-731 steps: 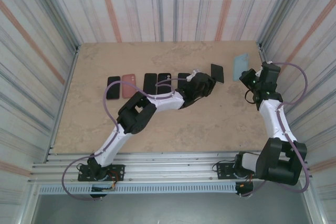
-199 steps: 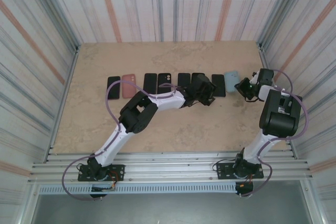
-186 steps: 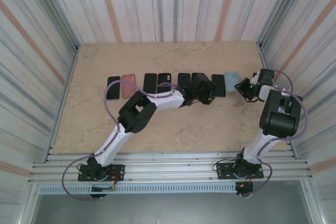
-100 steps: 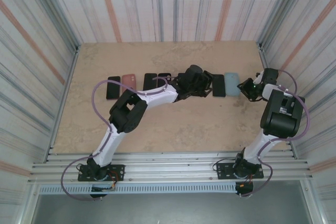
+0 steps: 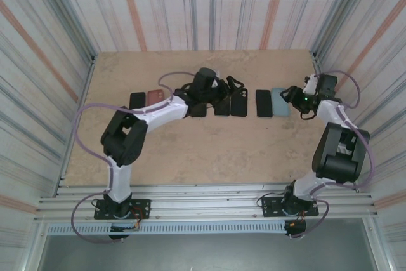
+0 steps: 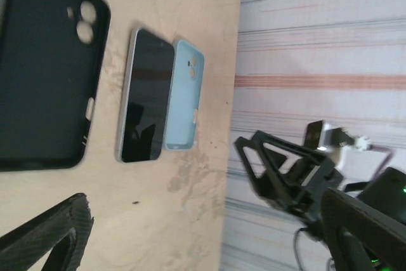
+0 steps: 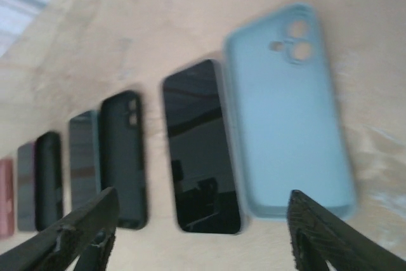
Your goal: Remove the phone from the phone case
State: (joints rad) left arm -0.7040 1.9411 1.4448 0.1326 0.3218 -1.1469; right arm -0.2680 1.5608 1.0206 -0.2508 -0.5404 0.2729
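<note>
1. The phone (image 7: 200, 147) lies flat and screen-up on the worktop (image 5: 190, 150), near the right end of a row of phones and cases; the pale blue case (image 7: 288, 112) lies just beside it on the right, camera holes showing, long edges touching or very nearly so; by my judgement the case is empty and the phone is already out of it.
2. The right hand (image 7: 202, 207) is moving above the worktop beside the blue case, facing along the row; its fingers are spread wide apart and carry nothing.
3. The left hand (image 6: 204, 198) hovers over the middle of the row in the top view, a black case (image 6: 44, 74) close below it; its fingers are also wide apart and empty.
4. Risks from here, as I judge them: the right hand is close enough that a careless descent could clip the blue case and shove it into the phone; a low sweep of the left arm could drag its cable or fingers across the row and scatter it; a glossy phone lying flat would skid rather than lift if either hand nudged it.
</note>
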